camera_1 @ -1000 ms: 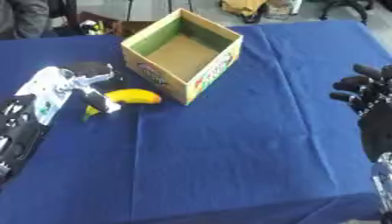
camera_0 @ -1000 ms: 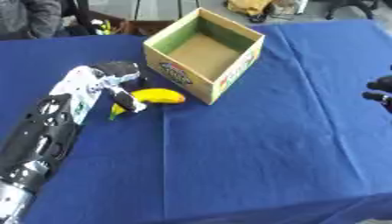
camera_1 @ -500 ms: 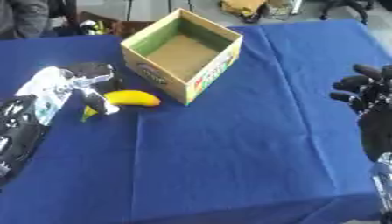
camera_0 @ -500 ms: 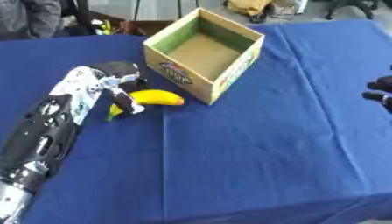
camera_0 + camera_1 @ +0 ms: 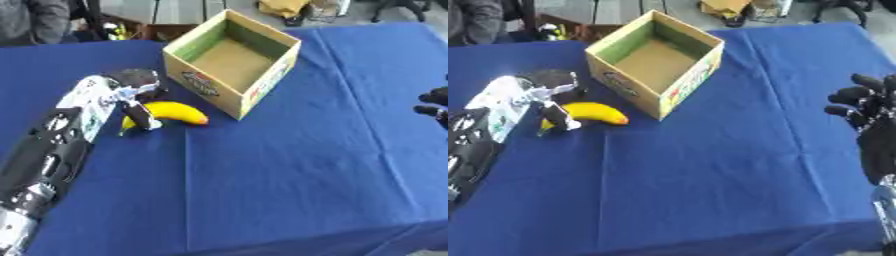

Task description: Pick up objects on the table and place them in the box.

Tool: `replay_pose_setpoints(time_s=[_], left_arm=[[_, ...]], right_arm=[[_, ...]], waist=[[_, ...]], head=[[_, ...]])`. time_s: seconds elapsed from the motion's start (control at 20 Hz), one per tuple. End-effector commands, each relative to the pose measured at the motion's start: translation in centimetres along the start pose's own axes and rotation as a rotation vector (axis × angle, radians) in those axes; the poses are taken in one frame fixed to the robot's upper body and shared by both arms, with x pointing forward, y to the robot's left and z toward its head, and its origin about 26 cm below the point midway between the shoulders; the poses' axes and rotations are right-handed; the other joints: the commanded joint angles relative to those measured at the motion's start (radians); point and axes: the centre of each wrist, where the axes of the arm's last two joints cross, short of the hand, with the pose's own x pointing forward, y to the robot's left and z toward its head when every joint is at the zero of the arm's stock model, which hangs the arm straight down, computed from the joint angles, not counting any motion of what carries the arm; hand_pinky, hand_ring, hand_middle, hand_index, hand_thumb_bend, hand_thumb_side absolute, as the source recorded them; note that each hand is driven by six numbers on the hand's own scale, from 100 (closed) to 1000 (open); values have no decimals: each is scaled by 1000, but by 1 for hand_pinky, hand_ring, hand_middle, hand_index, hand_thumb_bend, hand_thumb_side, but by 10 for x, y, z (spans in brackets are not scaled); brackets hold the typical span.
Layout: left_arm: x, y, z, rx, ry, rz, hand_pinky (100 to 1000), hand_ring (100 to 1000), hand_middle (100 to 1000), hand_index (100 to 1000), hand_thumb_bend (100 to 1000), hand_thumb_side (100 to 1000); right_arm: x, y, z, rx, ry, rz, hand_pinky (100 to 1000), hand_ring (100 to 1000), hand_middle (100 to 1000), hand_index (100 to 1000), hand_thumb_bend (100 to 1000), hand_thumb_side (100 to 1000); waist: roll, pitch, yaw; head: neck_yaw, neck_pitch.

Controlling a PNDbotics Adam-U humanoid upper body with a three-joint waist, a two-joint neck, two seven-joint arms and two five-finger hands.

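A yellow banana (image 5: 172, 112) lies on the blue tablecloth just left of the cardboard box (image 5: 233, 61), which stands open-topped and empty. My left hand (image 5: 131, 87) reaches in from the lower left, its fingers curled over the banana's left end with one dark finger (image 5: 140, 117) crossing in front of it. The banana still rests on the cloth. My right hand (image 5: 866, 102) shows at the right edge, far from the banana, fingers relaxed and holding nothing.
The blue table (image 5: 289, 165) stretches wide in front and to the right of the box. Beyond the far edge are a person's sleeve (image 5: 33, 20) and some floor clutter. The front edge of the table runs along the bottom right.
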Motion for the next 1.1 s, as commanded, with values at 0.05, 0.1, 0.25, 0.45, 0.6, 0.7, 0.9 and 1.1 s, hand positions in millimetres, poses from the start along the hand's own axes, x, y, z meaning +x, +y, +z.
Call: replay_pose_setpoints(time_s=[0.05, 0.1, 0.25, 0.45, 0.6, 0.7, 0.9, 1.1], left_arm=[[-9, 19, 10, 58, 17, -15, 424, 415, 417, 578, 208, 170], [-10, 21, 12, 66, 17, -16, 422, 413, 414, 575, 199, 166], [-13, 31, 18, 89, 10, -22, 422, 412, 413, 573, 187, 164], [-19, 57, 33, 135, -8, -40, 424, 412, 411, 571, 166, 154], [-23, 76, 43, 167, -26, -39, 422, 409, 406, 566, 144, 153], [-25, 94, 51, 206, -31, -31, 424, 409, 405, 566, 144, 144], [-25, 116, 57, 258, -21, -36, 433, 414, 409, 569, 148, 133], [-25, 120, 50, 268, -12, -29, 442, 420, 413, 573, 133, 141]], right_arm=[[7, -3, -3, 8, -20, 11, 648, 665, 577, 767, 100, 861], [7, -3, -3, 8, -20, 12, 648, 665, 577, 767, 100, 861], [7, -3, -3, 8, -19, 14, 648, 665, 577, 767, 100, 861], [7, -4, -2, 8, -18, 18, 648, 665, 577, 767, 100, 860], [7, -4, -2, 11, -16, 19, 648, 665, 577, 767, 100, 860], [7, -4, -2, 17, -13, 20, 648, 665, 576, 767, 100, 860], [7, -2, -4, 35, -12, 19, 648, 665, 576, 768, 100, 860], [9, 2, -8, 62, -16, 11, 648, 665, 576, 768, 100, 860]], waist=[[0, -18, -1], [0, -18, -1], [1, -19, -1], [2, -22, -2], [3, -25, -4], [4, -27, -9], [5, -29, -30], [9, -23, -70]], head=[[-3, 2], [-4, 2], [-7, 2], [-10, 3], [-10, 3], [-8, 4], [3, 2], [25, -7]])
